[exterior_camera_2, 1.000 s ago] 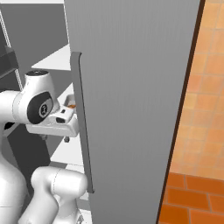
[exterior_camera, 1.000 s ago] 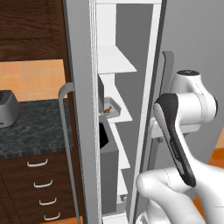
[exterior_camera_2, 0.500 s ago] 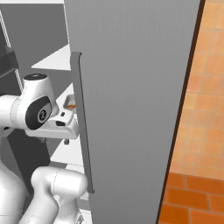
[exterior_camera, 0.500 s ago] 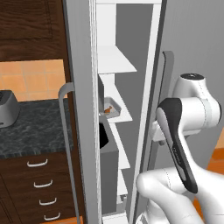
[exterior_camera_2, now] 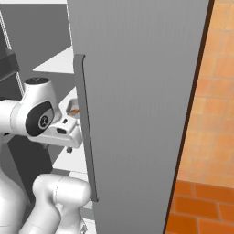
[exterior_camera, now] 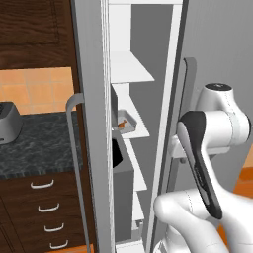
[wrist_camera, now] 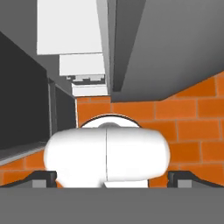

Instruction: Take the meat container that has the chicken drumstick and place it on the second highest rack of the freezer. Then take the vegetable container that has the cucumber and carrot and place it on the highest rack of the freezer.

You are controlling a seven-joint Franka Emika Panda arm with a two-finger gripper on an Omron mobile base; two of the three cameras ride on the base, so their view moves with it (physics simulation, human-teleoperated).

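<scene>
The freezer (exterior_camera: pixel 141 44) stands open, white inside with several shelves. On the second shelf from the top that shows sits the meat container (exterior_camera: pixel 127 124), a small pale tray with the orange-brown chicken drumstick (exterior_camera: pixel 122 122) in it; its corner also peeks out in the right base view as the meat container (exterior_camera_2: pixel 73 107). My gripper (wrist_camera: pixel 112 178) is open and empty, pointing down toward the orange floor. My hand hangs outside the freezer, close to the grey door's bar handle (exterior_camera_2: pixel 85 123). The vegetable container, cucumber and carrot are out of view.
The grey freezer door (exterior_camera_2: pixel 146 91) stands open right beside my arm. A second grey door with a bar handle (exterior_camera: pixel 74 148) stands left of the opening. Beyond it are a dark counter (exterior_camera: pixel 39 146), a grey appliance (exterior_camera: pixel 7 123) and wooden drawers (exterior_camera: pixel 44 207).
My hand and forearm have sunk slightly beside the door handle. The meat container has stayed on its shelf, and the jaws have stayed open.
</scene>
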